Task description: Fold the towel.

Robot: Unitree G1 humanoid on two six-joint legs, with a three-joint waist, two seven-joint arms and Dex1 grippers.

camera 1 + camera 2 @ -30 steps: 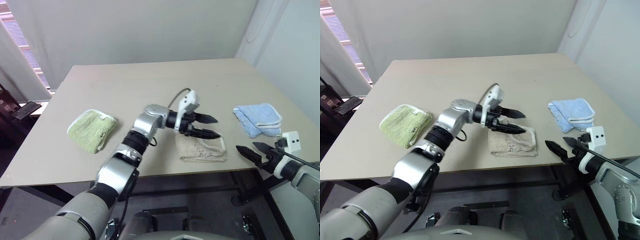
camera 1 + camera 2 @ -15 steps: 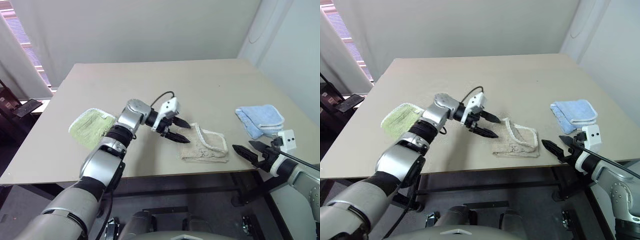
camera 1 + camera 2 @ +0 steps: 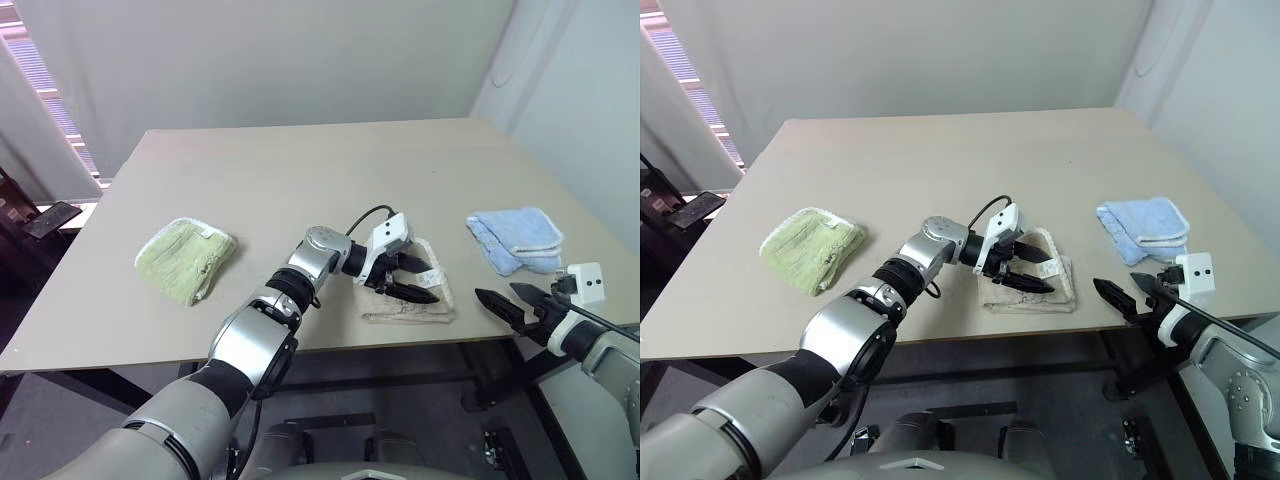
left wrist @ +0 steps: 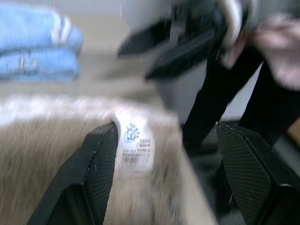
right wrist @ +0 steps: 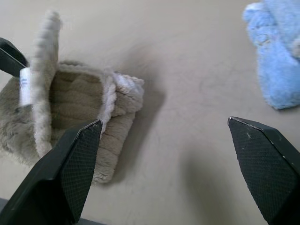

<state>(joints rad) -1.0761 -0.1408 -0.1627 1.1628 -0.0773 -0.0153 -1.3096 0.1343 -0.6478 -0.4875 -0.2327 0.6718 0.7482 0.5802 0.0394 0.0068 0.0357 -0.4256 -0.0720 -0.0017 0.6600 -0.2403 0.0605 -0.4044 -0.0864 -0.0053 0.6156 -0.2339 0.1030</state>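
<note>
The towel (image 3: 408,294) lies already folded small near the front edge of the desk (image 3: 300,180), one flap not yet flat, the left end effector (image 3: 412,278) spread over it and the right end effector (image 3: 508,302) spread wide beside, gripping nothing.

Left gripper (image 3: 412,281) returned onto towel (image 3: 432,303) (flap partly down).
</note>
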